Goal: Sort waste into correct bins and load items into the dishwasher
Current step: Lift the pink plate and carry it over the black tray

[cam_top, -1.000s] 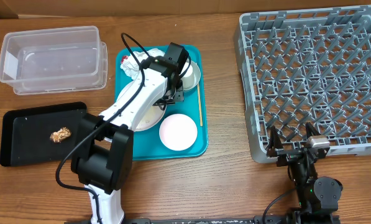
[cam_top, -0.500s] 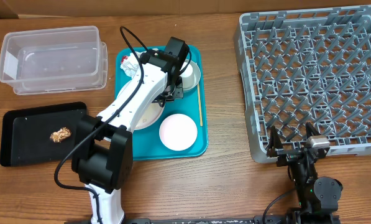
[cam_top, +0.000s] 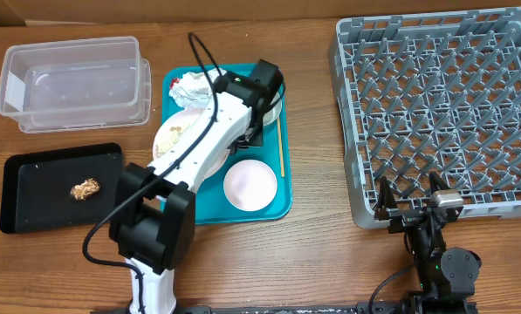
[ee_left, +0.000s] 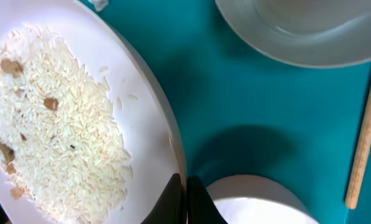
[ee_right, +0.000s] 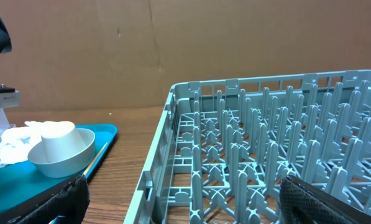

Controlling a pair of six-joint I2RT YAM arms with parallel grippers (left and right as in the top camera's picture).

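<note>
My left gripper [cam_top: 250, 133] [ee_left: 186, 194] is shut on the right rim of the large pale plate [cam_top: 174, 135] [ee_left: 145, 102], which holds white rice and brown bits [ee_left: 54, 134]. The plate is lifted above the teal tray [cam_top: 273, 205]. The smaller white plate [cam_top: 250, 186] [ee_left: 260, 199] lies just below the jaws. The grey-rimmed bowl [ee_left: 297, 31] [ee_right: 61, 158] with the white cup [ee_right: 54, 132] is mostly hidden by my wrist in the overhead view. Crumpled napkins with a red scrap [cam_top: 190, 88] lie at the tray's back. My right gripper [cam_top: 410, 202] [ee_right: 185, 202] is open and empty at the front edge of the grey dish rack [cam_top: 443, 105] [ee_right: 266, 149].
A clear tub [cam_top: 77, 78] stands at the back left. A black tray [cam_top: 33, 196] at the front left holds a brown food bit [cam_top: 85, 187]. A wooden chopstick [cam_top: 282, 144] [ee_left: 365, 143] lies along the teal tray's right side.
My left arm has swung to the right over the teal tray, which uncovers the left part of the large plate with its rice. The right arm has not moved.
</note>
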